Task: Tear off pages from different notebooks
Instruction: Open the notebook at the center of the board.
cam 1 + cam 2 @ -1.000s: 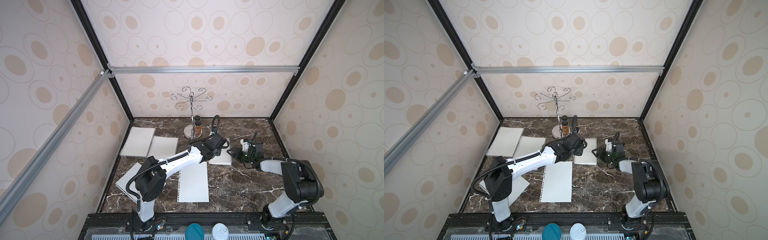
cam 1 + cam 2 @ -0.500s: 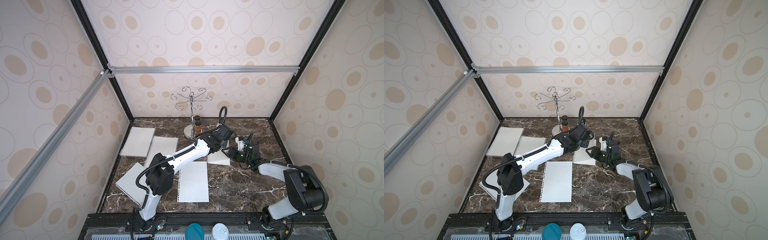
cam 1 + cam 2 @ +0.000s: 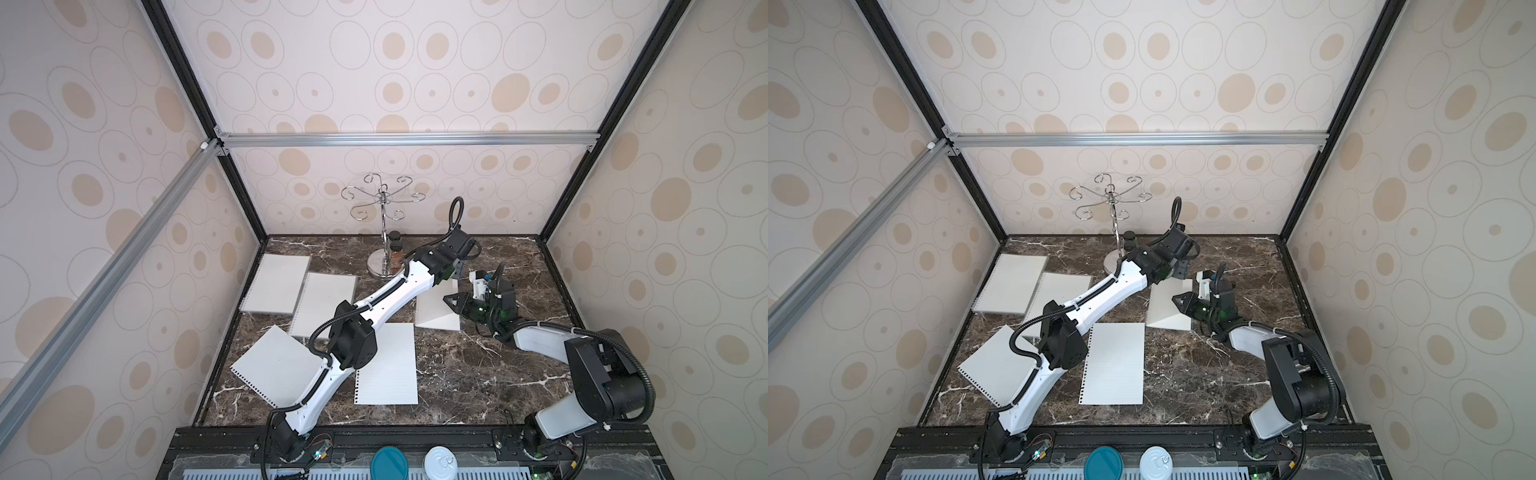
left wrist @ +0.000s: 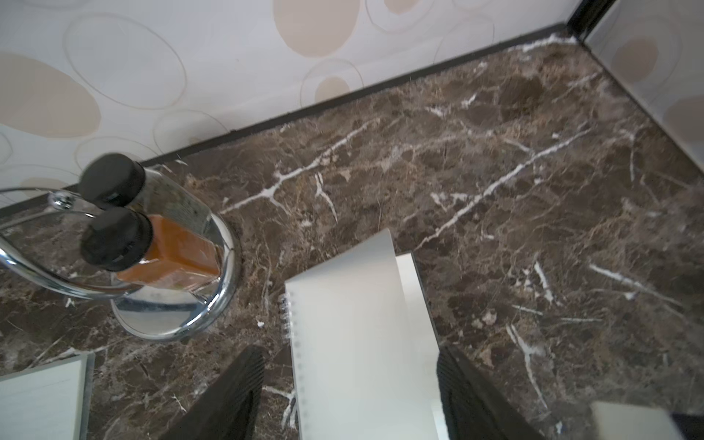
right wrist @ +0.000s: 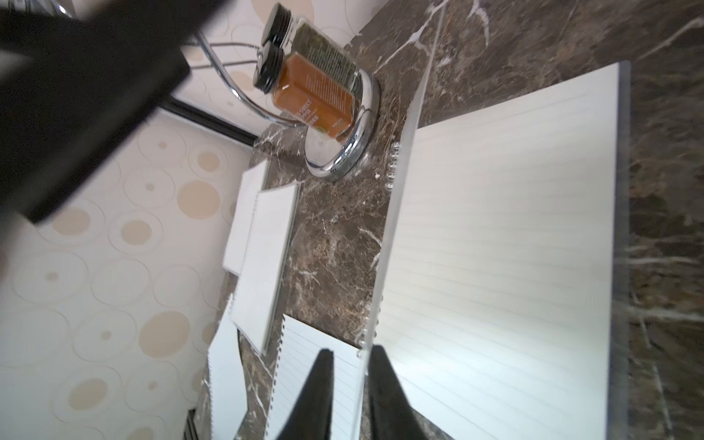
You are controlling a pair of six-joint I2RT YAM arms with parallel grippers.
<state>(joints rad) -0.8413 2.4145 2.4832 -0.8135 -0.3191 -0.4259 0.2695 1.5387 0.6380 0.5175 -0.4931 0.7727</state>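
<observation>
Left pincer (image 4: 348,352) above notebook (image 4: 343,312), chrome stand (image 4: 171,316) — just beside

Fingers of right gripper (image 5: 350,350) sit close together, straddling the edge of a white page (image 5: 404,183) that stands edge-on over an open lined notebook (image 5: 495,247); grip unclear. A loose sheet (image 5: 304,365) lies beside the coil. Two spice jars (image 5: 312,95) are on a chrome stand (image 5: 339,156). There are more notebooks (image 5: 263,244) on the marble table (image 5: 335,247).
</observation>
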